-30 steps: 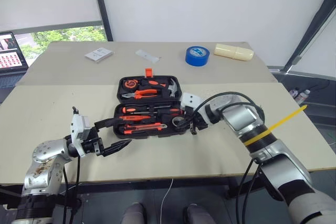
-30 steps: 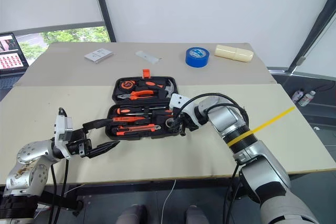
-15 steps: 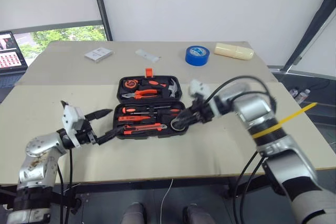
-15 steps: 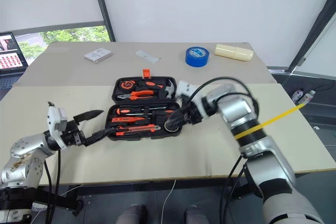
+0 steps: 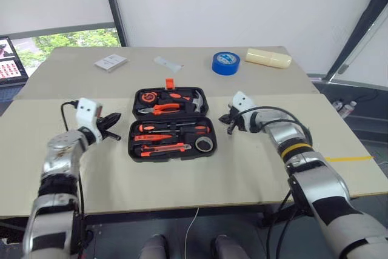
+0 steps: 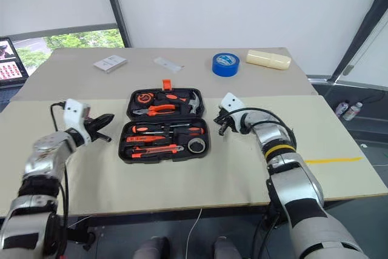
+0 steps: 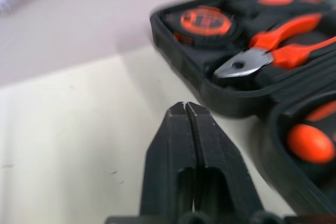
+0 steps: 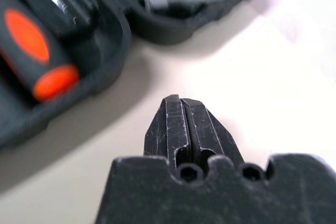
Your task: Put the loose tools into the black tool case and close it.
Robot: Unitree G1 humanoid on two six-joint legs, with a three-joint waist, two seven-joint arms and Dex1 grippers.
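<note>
Flanking the open, filled tool case (image 5: 170, 124), left gripper (image 5: 113, 134) and right gripper (image 5: 230, 127), newly withdrawn, clenched empty; lid closing remaining.

- Black tool case (image 5: 171, 127): matt moulded plastic.
- Pliers (image 7: 247, 64): bare dull metal jaws (handles orange, smooth).
- Table (image 5: 242, 168): smooth matt beige.

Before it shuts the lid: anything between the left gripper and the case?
No: bare table separates the left gripper from the black tool case, seen in the left eye view.
</note>
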